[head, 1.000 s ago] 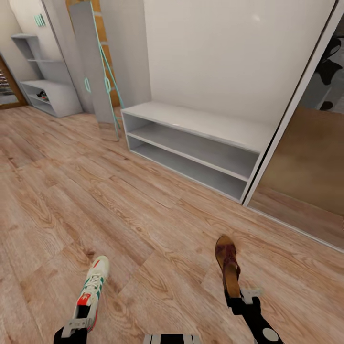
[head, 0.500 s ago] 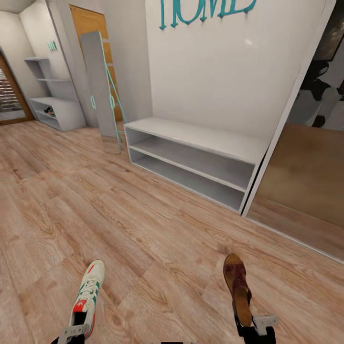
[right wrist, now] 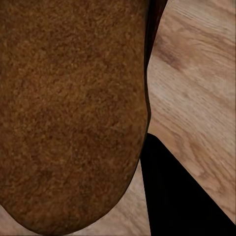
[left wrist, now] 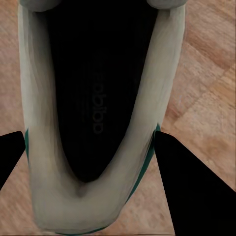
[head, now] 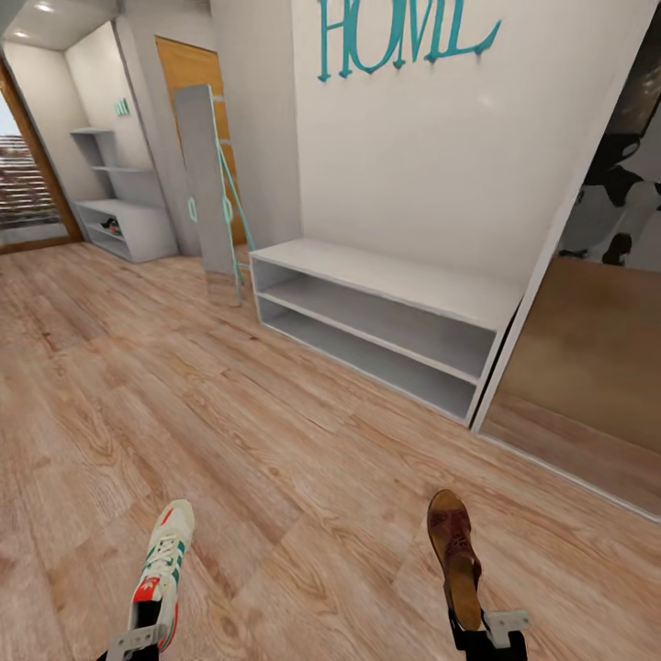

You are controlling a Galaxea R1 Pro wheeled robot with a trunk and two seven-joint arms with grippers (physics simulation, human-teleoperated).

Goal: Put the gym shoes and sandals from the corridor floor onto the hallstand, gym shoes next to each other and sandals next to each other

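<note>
One gym shoe (head: 163, 574) is pinched by the left gripper (head: 138, 643) and one sandal (head: 455, 555) by the right gripper (head: 487, 635) — both carried well short of the hallstand (head: 128, 229), neither racked yet.

I see teal "HOME" lettering (head: 404, 37) mounted high on the white wall (head: 413, 156). Taking that lettering as my landmark: directly below it, against the wall, sits a low grey two-tier bench (head: 386, 321) with both tiers open. To the lettering's left and lower, a tall narrow grey panel with teal trim (head: 207, 184) leans upright just beside the bench's end. Behind that panel I make out a wooden door (head: 188, 69). Far left of the lettering, a glazed opening with a brown frame (head: 28, 184) shows daylight. Right of the lettering, a dark reflective sliding panel (head: 606, 303) runs down to the floor.
</note>
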